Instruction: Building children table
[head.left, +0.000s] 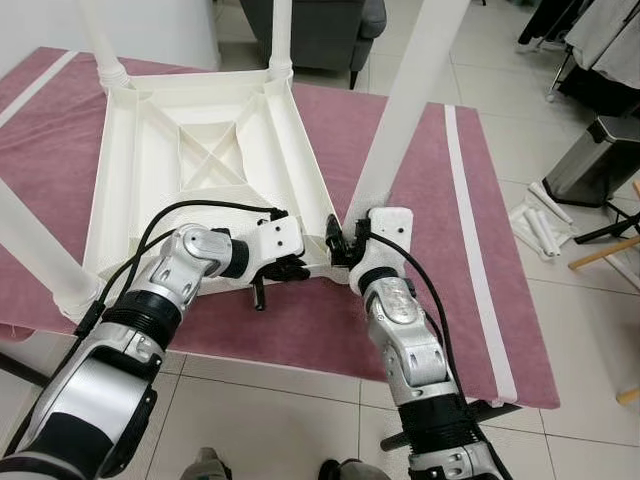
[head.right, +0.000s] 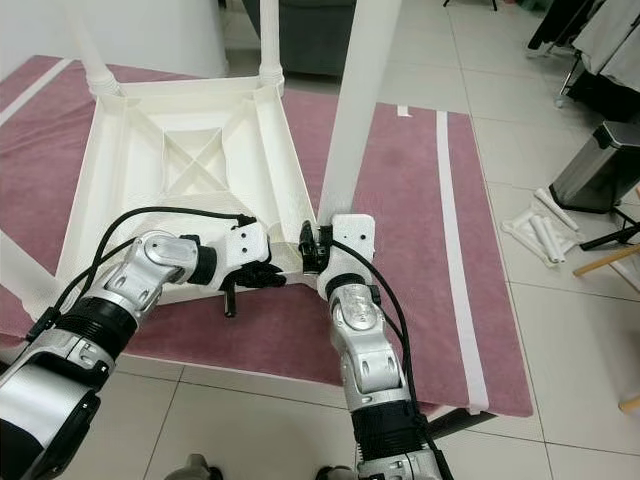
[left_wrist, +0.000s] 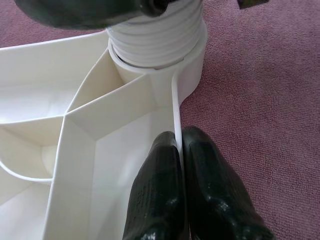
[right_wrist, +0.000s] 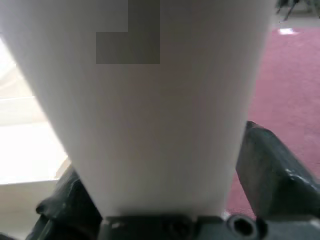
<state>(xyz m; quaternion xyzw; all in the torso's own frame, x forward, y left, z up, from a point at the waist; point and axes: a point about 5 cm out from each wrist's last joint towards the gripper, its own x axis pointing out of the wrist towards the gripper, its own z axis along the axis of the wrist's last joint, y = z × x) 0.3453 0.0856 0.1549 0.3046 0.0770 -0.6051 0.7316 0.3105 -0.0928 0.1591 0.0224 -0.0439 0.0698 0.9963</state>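
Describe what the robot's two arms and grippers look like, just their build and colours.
Both arms are jointed silver metal with black bands at the joints. Each ends in a white wrist housing, and a black cable loops along the outside of each forearm. The left gripper has two long, glossy black fingers with a slightly textured surface. The right gripper is black as well, with dark grey pads.

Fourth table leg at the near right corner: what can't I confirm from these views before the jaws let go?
- Thread seating: in the left wrist view the ridged base of the leg sits in the tabletop corner socket, but a dark out-of-focus shape crosses the top, so its depth can't be judged.
- Right gripper contact: the right wrist view is blurred, the leg too close.
- Leg tops: cut off by the upper edge in both eye views.
- Left gripper pinches the tabletop rim.
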